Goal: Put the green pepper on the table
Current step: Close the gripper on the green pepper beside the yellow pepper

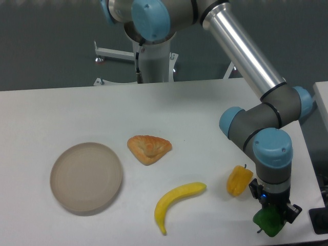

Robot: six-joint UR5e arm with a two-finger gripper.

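Observation:
The green pepper (268, 224) is small, glossy and dark green. It is at the front right of the white table (195, 113); I cannot tell whether it touches the surface. My gripper (271, 215) hangs at a slant over it, shut on the green pepper, with its fingers mostly hidden behind the wrist and the pepper. The yellow-orange pepper (239, 180) lies just to the upper left of the gripper, apart from it.
A yellow banana (177, 202) lies front centre. A tan pastry (149, 148) lies mid-table. A round beige plate (86, 177) sits at the front left. A dark object (320, 220) stands at the right table edge, close to the gripper.

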